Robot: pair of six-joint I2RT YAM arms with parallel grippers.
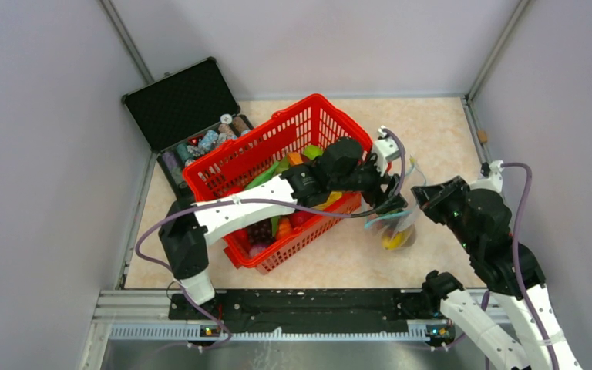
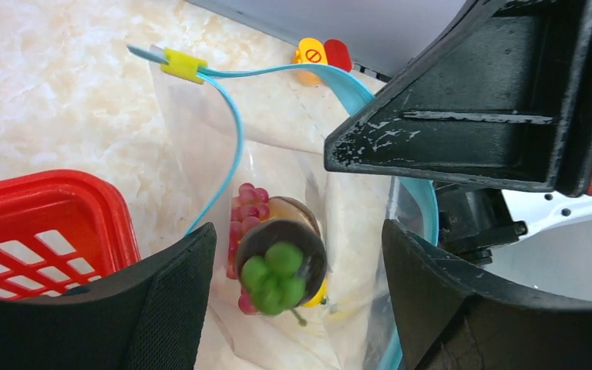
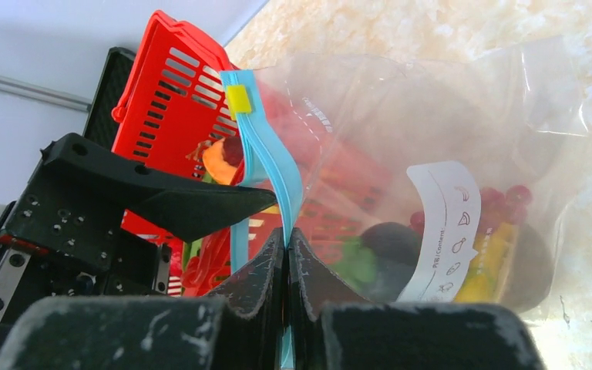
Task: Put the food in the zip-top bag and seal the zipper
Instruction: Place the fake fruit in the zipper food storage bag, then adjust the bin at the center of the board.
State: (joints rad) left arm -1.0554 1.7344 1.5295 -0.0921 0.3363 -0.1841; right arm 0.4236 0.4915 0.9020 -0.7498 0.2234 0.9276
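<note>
Now, your one zip-top bag [image 1: 398,230] sits directly under the left gripper [image 2: 299,231], its jaws apart. Inside, you can count four food pieces: two brown pieces [image 2: 277,231], one bunch of red grapes [image 2: 247,206] and one yellow piece [image 3: 493,262]. The right gripper [image 3: 287,240] is clamped on the single blue zipper [image 3: 274,166]. One red basket [image 2: 54,208] sits just beside the left gripper.

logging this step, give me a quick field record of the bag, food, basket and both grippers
bag: clear, mouth open, on the table right of the basket
zipper: blue strip, unsealed, yellow slider at one end
in bag: brown piece with green balls, another brown piece, red grapes, something yellow
right gripper: shut on the zipper, holding the mouth up
left gripper: open above the bag mouth, holding nothing
basket: red, more food inside
case: black, open, behind the basket
</note>
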